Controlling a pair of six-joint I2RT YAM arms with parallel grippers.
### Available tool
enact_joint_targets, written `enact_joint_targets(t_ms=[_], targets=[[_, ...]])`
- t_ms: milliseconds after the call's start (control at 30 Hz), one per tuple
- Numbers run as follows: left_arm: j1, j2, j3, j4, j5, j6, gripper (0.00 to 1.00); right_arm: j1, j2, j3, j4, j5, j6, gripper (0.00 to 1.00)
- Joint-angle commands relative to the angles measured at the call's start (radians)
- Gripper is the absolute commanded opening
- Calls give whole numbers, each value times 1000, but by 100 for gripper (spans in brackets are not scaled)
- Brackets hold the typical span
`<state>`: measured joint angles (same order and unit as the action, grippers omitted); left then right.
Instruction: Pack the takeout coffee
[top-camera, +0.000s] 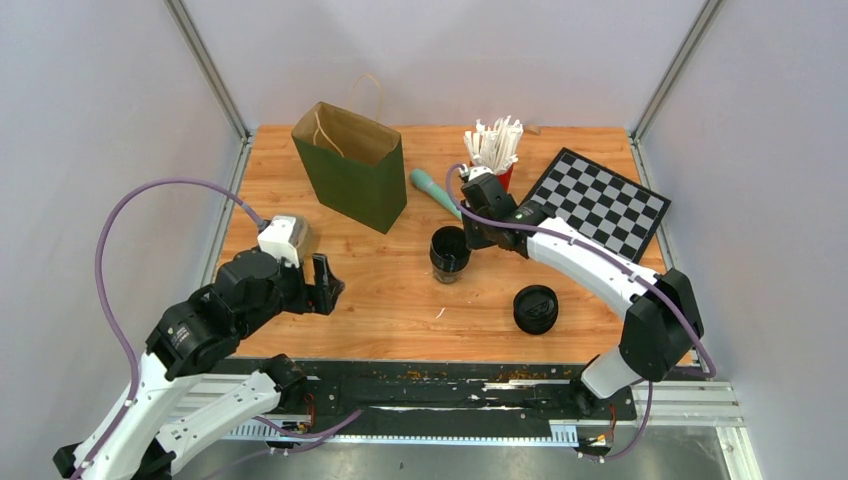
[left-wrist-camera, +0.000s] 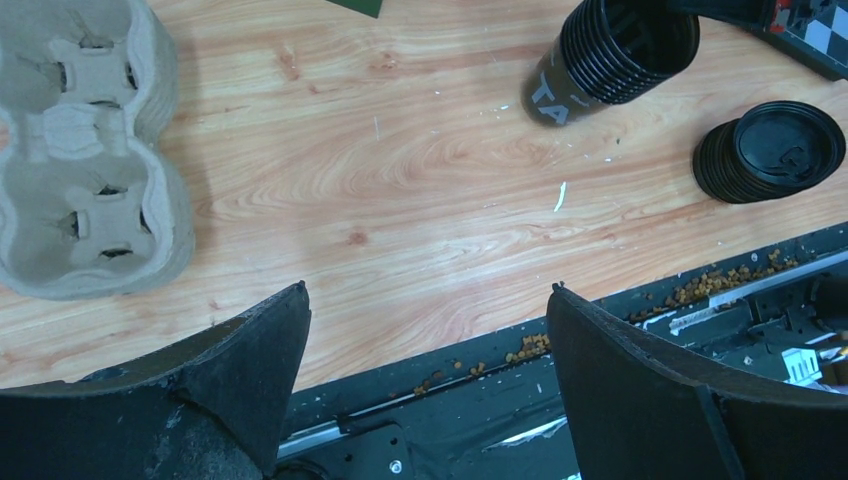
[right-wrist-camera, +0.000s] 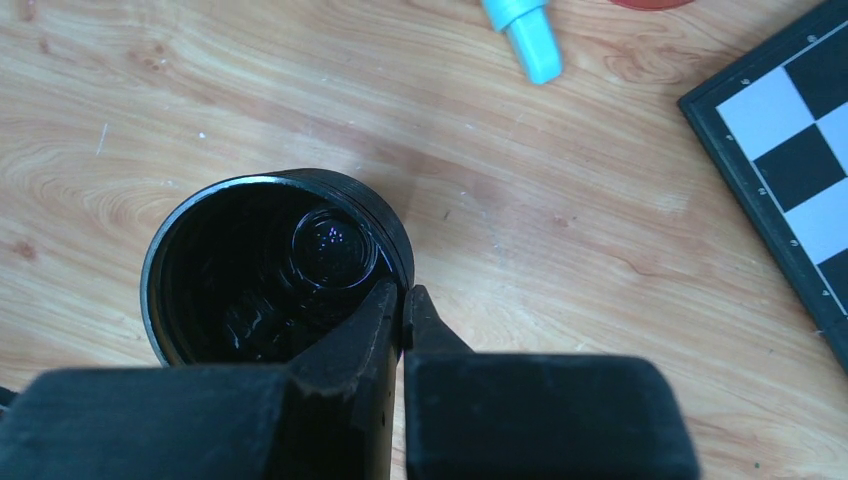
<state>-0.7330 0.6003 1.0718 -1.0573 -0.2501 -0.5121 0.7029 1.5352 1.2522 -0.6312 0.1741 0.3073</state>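
One red cup w/ straws; R hand pinches black cup rim.

Wooden table with pale specks and scratches, black-and-white checkerboard lying flat at the far right, set at an angle, teal handled tool lying tilted near its left corner, brown crumbs scattered along the black rail at the table's near edge.

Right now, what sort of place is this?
Probably a robot test cell, not a café: grey walls enclose a wooden table, a left arm and a right arm are bolted at its edge, and a checkerboard lies near the cup the right tool pinches.
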Motion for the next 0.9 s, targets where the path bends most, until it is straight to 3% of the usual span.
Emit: enact_joint_targets(t_ms=[0,333,867], targets=[[-3,11,-6,46,16,-14,94,-50,-58,30,16,14,-23,0],[-3,16,-20,57,28,-20,93,-102,-92,14,36,-73,-29,0],[-3,63,21,38,17,-42,93,-97,-212,179,-94,-227,8,0]])
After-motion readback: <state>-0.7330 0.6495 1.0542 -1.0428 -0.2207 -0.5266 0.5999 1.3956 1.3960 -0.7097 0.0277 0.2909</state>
